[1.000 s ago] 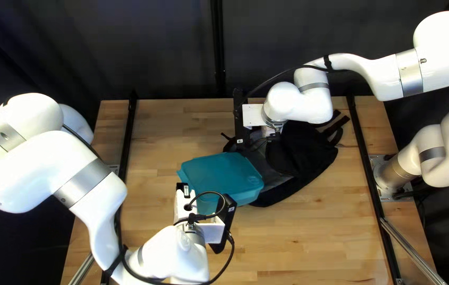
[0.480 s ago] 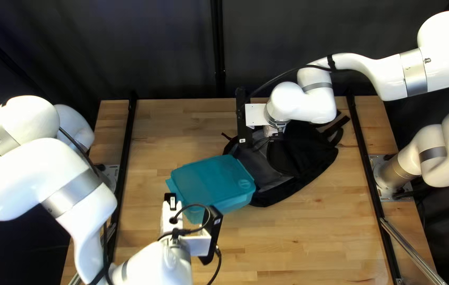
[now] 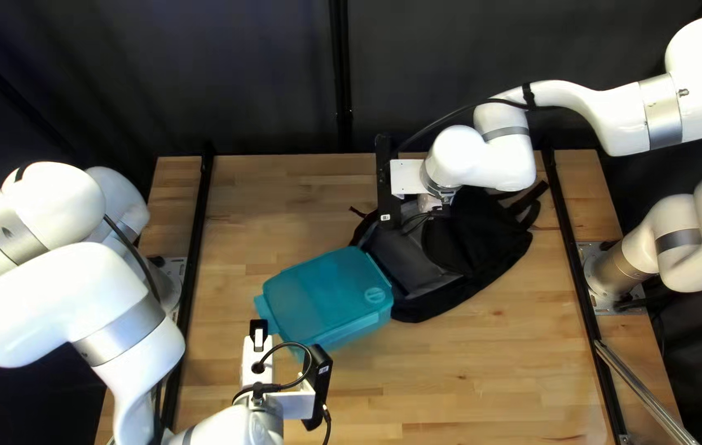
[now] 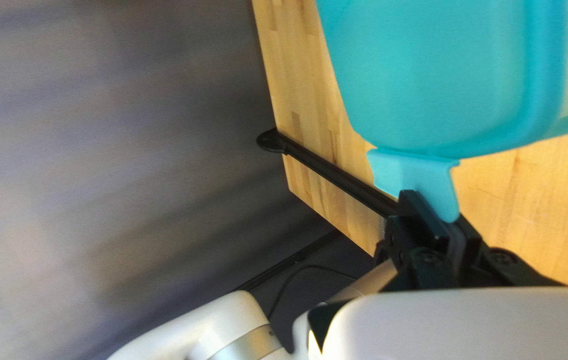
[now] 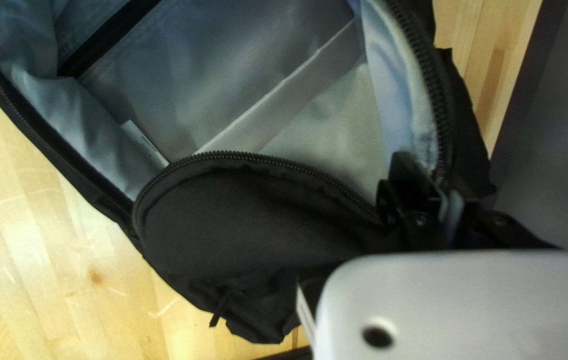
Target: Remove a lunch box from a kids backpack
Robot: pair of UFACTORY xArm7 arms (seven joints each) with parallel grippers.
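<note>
The turquoise lunch box (image 3: 324, 292) is outside the black backpack (image 3: 483, 251), over the desk (image 3: 466, 379) between the pack and the desk's left edge. My left pincer (image 3: 253, 361) is closed on the box's side flap (image 4: 412, 175), one finger against each face, and the box extends ahead of it. The backpack lies right of the desk's middle, toward the far right corner, its main opening unzipped and its pale grey lining (image 5: 230, 87) showing. My right pincer (image 3: 429, 203) is clamped on the zippered rim (image 5: 434, 100) of that opening, cloth pinched between its fingers. A black rail (image 3: 192, 247) runs along the desk's left edge, another (image 3: 579, 272) along the right, and a dark curtain (image 3: 268, 74) hangs behind the far edge
</note>
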